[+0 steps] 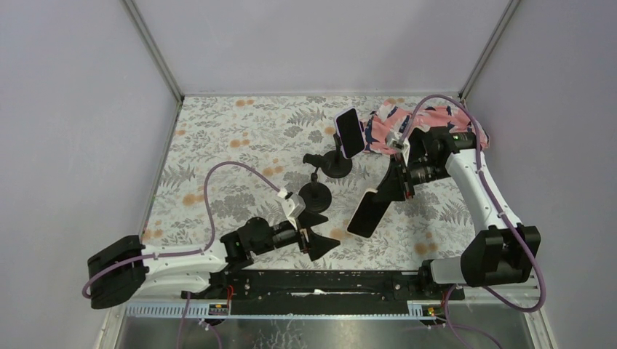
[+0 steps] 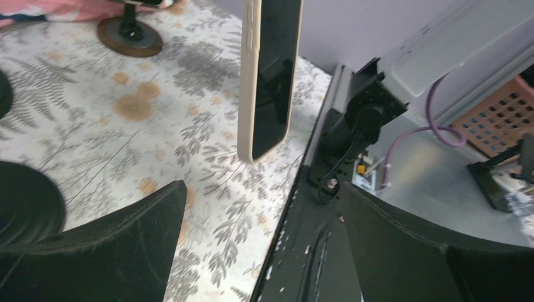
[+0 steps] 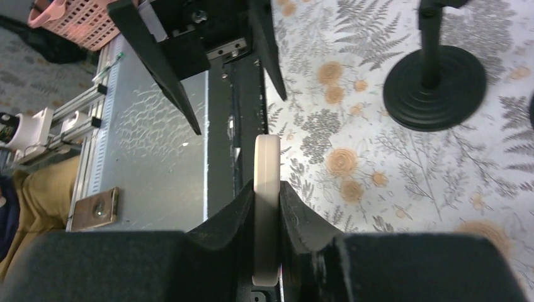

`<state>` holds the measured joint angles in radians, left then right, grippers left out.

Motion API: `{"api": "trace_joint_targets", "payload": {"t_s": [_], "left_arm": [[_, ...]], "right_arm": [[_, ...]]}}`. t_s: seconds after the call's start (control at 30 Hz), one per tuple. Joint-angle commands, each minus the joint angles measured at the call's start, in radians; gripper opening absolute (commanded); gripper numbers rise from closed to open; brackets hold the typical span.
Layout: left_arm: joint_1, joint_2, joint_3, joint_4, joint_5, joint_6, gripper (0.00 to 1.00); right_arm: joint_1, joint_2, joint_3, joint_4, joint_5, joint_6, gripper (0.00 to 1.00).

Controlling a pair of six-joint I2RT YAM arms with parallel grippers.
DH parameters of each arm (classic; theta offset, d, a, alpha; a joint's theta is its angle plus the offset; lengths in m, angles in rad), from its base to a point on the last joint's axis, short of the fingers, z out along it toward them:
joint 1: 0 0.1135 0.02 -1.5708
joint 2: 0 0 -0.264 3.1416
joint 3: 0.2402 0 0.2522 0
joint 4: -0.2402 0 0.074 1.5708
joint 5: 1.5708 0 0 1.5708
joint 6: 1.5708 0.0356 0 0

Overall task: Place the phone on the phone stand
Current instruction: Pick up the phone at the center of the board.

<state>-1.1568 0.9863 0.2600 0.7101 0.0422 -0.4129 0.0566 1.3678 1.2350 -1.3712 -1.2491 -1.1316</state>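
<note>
Overhead, the right gripper (image 1: pixel 380 195) is clamped on the upper end of a cream-cased phone (image 1: pixel 366 213). The phone hangs tilted over the fern-print table (image 1: pixel 218 138), just right of the empty phone stand (image 1: pixel 315 193). A second stand (image 1: pixel 339 169) behind carries another phone (image 1: pixel 349 132), with a pink cloth (image 1: pixel 429 120) beyond. The left gripper (image 1: pixel 314 236) is raised near the front edge, its jaws spread wide and holding nothing.

From the left wrist, the phone shows upright beyond the parted fingers (image 2: pixel 113 251). A pink basket (image 2: pixel 504 119) sits off the table, and its contents cannot be made out.

From the right wrist, both pads (image 3: pixel 239 214) press the phone's faces, and the phone is seen edge-on.
</note>
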Motion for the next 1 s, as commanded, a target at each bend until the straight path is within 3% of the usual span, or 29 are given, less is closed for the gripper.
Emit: {"api": "trace_joint_targets", "payload": {"t_s": [0.0, 0.3, 0.63, 0.83, 0.9, 0.97], "left_arm": [[0.014, 0.109, 0.036, 0.257, 0.074, -0.066, 0.99], [0.030, 0.343, 0.140, 0.353, 0.117, -0.140, 0.86], [0.088, 0.517, 0.233, 0.434, 0.311, -0.262, 0.44], [0.113, 0.548, 0.243, 0.454, 0.366, -0.300, 0.00], [0.117, 0.544, 0.236, 0.469, 0.368, -0.308, 0.00], [0.120, 0.538, 0.230, 0.477, 0.367, -0.311, 0.00]], "right_arm": [[0.051, -0.030, 0.041, -0.096, -0.105, -0.081, 0.00], [0.096, -0.044, 0.033, -0.098, -0.122, -0.102, 0.00], [0.101, -0.055, 0.019, -0.098, -0.135, -0.118, 0.00], [0.105, -0.060, 0.011, -0.098, -0.137, -0.123, 0.00], [0.108, -0.059, 0.009, -0.098, -0.134, -0.123, 0.00], [0.114, -0.059, 0.004, -0.101, -0.134, -0.123, 0.13]]}}
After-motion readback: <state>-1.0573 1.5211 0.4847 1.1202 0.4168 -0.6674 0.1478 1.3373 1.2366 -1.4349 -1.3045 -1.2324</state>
